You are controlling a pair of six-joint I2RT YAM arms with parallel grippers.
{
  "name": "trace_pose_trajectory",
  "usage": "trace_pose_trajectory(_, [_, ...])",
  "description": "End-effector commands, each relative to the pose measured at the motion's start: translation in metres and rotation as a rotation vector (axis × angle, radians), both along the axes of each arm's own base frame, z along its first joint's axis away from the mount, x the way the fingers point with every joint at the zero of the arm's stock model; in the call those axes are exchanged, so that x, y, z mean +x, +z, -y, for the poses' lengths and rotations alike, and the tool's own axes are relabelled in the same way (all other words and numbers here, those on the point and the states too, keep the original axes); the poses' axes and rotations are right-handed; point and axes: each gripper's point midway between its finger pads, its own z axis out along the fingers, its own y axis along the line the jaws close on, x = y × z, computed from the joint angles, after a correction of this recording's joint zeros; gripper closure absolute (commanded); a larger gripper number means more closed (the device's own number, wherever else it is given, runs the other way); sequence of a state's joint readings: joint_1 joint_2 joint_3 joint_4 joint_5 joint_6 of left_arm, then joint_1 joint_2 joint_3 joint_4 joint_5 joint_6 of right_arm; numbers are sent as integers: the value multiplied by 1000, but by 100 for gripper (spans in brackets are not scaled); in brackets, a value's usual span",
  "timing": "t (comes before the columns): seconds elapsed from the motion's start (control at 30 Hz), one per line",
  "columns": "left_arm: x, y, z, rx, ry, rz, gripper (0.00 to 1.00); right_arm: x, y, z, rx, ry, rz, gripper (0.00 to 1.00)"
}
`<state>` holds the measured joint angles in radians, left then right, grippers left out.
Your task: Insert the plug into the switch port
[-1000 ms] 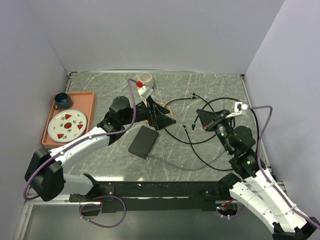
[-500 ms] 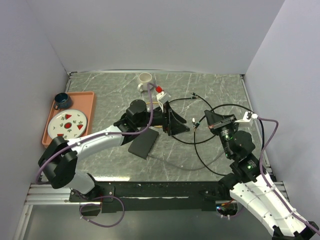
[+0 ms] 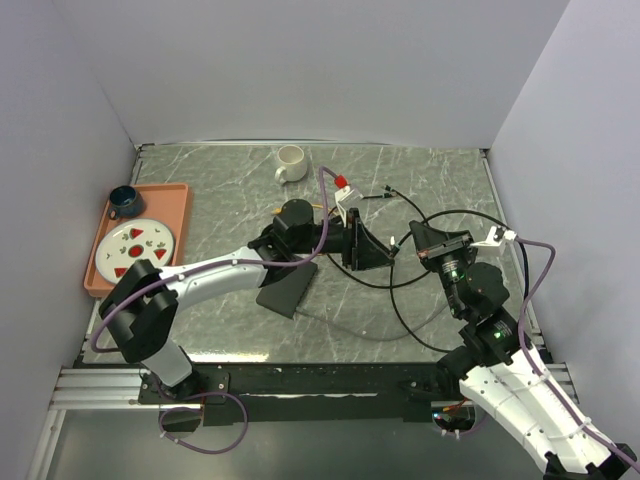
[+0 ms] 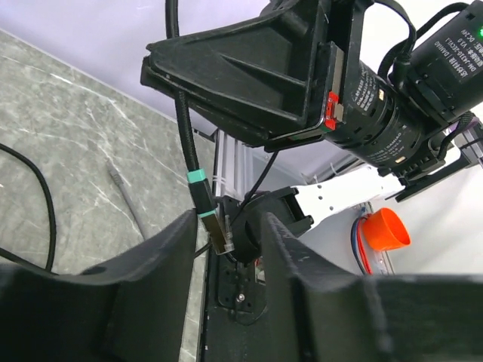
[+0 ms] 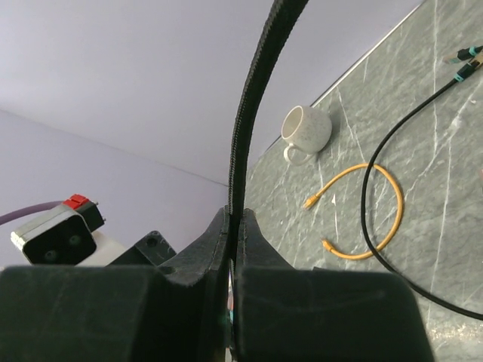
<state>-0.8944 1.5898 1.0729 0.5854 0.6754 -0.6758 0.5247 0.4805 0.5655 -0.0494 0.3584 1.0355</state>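
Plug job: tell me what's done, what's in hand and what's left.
Done: the right gripper is shut on the cable, with the plug hanging clear of the table. In hand: the left gripper's open jaws flank the plug, not gripping it. Left: grip it, carry it to the box lying apart on the table, find its port, unseen here, and insert.

Both grippers almost tip to tip over mid-table, on my overhead feed.

I saw the left arm stretched across the grey marbled table point(image 3: 430, 180), its left gripper point(image 3: 382, 252) near the right gripper point(image 3: 418, 238), with a black cable point(image 3: 400, 318) looping over the surface around them. From up there I couldn't read either set of jaws. The flat black box point(image 3: 288, 284) lay just beside the left forearm. Far left, the orange tray point(image 3: 178, 198) carried a patterned plate point(image 3: 135, 247) and a dark blue cup point(image 3: 124, 200). A white mug point(image 3: 290, 161) stood near the back edge.
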Motion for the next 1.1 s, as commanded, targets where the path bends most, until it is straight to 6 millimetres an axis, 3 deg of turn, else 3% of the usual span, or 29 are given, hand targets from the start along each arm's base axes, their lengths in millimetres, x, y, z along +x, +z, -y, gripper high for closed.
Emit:
trace_pose_trajectory(0.0, [-7,31,7,-73,-53,50,63,1,7,9,44,-44,18,100])
trace_pose_trajectory(0.1, [-7,28,10,-68,-57,46,70,0,7,10,55,-49,18,100])
trace_pose_trajectory(0.37, [-7,24,12,-52,-55,38,73,0,4,14,70,-64,18,100])
trace_pose_trajectory(0.43, [-7,22,13,-46,-59,38,91,0,3,14,66,-65,15,100])
trace_pose_trajectory(0.5, [-3,19,12,-27,-42,33,99,0,5,14,59,-65,24,100])
trace_pose_trajectory(0.7, [17,11,0,41,91,18,99,1,4,7,-55,-24,33,100])
trace_pose_trajectory(0.73, [24,11,-4,44,118,14,99,1,7,5,-90,-10,37,97])
trace_pose_trajectory(0.83, [50,18,-24,42,202,-12,99,2,2,-6,-176,49,10,67])
trace_pose_trajectory(0.87, [67,21,-35,40,248,-17,99,2,1,-10,-201,73,9,51])
trace_pose_trajectory(0.97, [104,35,-65,41,367,-32,99,2,-2,-28,-304,184,7,23])
trace_pose_trajectory(1.0, [112,40,-73,41,398,-33,99,0,2,-33,-327,215,19,18])
trace_pose_trajectory(1.07, [138,59,-103,24,512,-41,99,-2,-8,-43,-404,293,-6,9])
